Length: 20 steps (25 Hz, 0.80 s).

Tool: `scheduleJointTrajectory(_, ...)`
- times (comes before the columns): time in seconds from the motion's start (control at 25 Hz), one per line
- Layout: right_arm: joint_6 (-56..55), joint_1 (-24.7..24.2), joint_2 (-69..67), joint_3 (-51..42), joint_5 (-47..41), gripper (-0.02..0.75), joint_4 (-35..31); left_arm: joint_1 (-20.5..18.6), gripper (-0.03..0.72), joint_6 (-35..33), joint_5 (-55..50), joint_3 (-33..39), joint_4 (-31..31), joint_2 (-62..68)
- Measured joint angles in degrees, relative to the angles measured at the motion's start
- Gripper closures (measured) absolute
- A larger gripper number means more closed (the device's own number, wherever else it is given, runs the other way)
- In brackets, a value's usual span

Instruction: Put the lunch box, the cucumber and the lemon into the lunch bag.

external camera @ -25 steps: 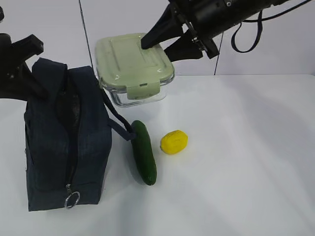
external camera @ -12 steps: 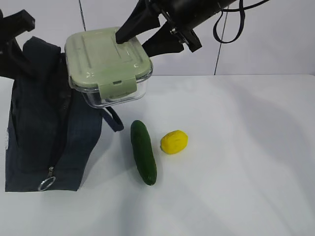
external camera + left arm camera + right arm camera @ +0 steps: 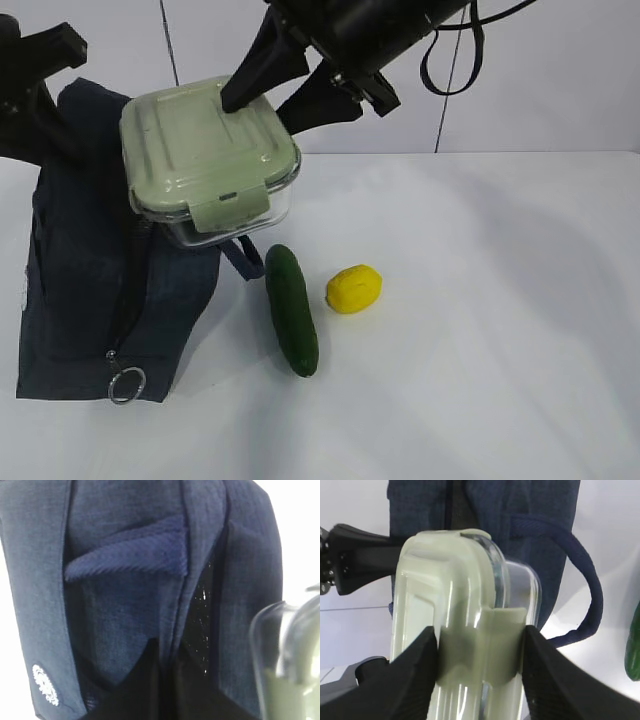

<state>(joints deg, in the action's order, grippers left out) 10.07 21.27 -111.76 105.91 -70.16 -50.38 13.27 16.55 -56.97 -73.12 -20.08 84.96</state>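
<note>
My right gripper (image 3: 262,108) is shut on the lunch box (image 3: 205,160), a clear container with a sage-green lid, and holds it tilted in the air over the right side of the navy lunch bag (image 3: 90,270). In the right wrist view the fingers (image 3: 415,670) clamp one edge of the box. My left gripper (image 3: 40,110) is shut on the bag's upper edge; in the left wrist view its dark fingers (image 3: 145,690) pinch the fabric beside the dark opening (image 3: 200,610). The cucumber (image 3: 291,308) and the lemon (image 3: 353,288) lie on the table right of the bag.
The bag's metal ring pull (image 3: 126,386) hangs at its near end and a strap loop (image 3: 590,595) sticks out toward the cucumber. The white table (image 3: 500,300) stretches to the right. A white wall stands close behind.
My right gripper has carried the lunch box left, from beside the bag to over it. The bag has been pulled left and its top leaned over by the left gripper.
</note>
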Motion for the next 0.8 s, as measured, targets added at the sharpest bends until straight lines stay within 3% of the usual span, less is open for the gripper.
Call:
scheduleJointTrajectory(0.52, -1.8, 2.5, -0.8, 0.0, 4.3, 0.348, 8.8, 2.0, 0.694, 0.7, 0.2, 0.0, -1.8, 0.8)
scheduleJointTrajectory(0.8, -1.9, 2.5, -3.4, 0.1, 7.9, 0.348, 9.2, 2.2, 0.694, 0.7, 1.3, 0.0, -3.1, 0.8)
